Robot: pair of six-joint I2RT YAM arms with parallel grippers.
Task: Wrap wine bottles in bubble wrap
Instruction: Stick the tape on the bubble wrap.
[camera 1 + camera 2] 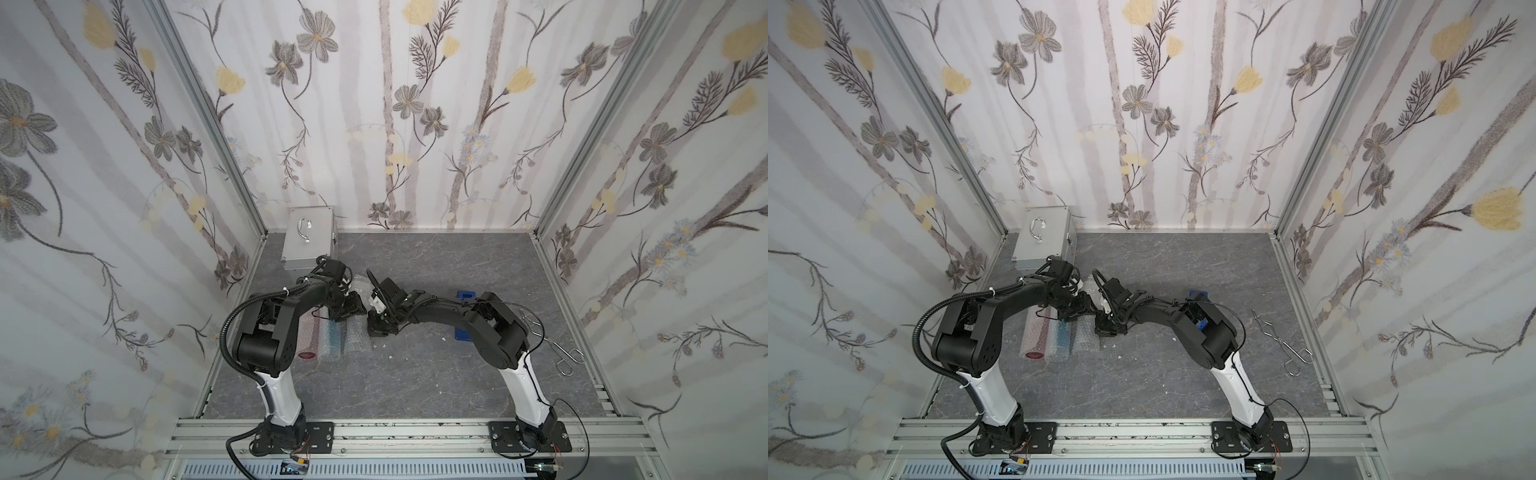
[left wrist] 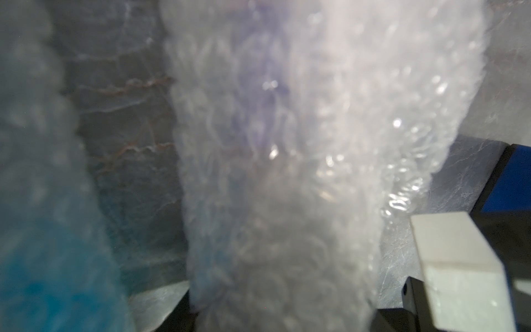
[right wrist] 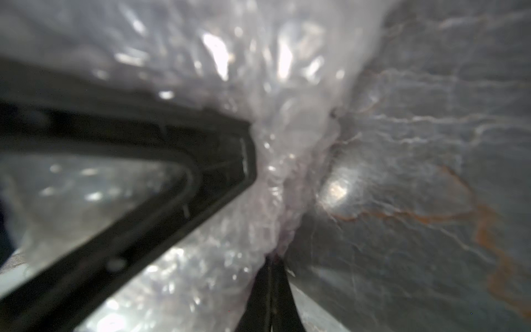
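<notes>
Two black robot claws meet over one of three wrapped bottles lying in a row. The right claw [image 1: 380, 328] is fully closed. Its wrist view shows it pinching a gathered, twisted end of bubble wrap [image 3: 287, 172] just above the table [image 3: 431, 143]. Close beside it, the left claw [image 1: 351, 309] stands about half open, straddling the far part of the same roll. In its wrist view its black fingertips show on either side of the plastic. It seems to guard the roll rather than clamp it. Inside that roll a faint violet tint marks the purple bottle [image 2: 267, 120], lying on its side on the grey marbled table. Just beside it lies the blue bottle [image 1: 333, 334], also rolled in wrap. Next to that lies the red bottle [image 1: 309, 355], its red base showing at the near end. Farther out, a silver case [image 1: 309, 241] sits in the back corner, and a blue tape dispenser [image 1: 465, 296] lies behind the right arm. Judging by this, the wrapping is near its end: the third bottle's loose end is being closed. The next move likely calls for holding that twist tight while the roll is steadied, then fixing it. Springy plastic could unwind once released.
</notes>
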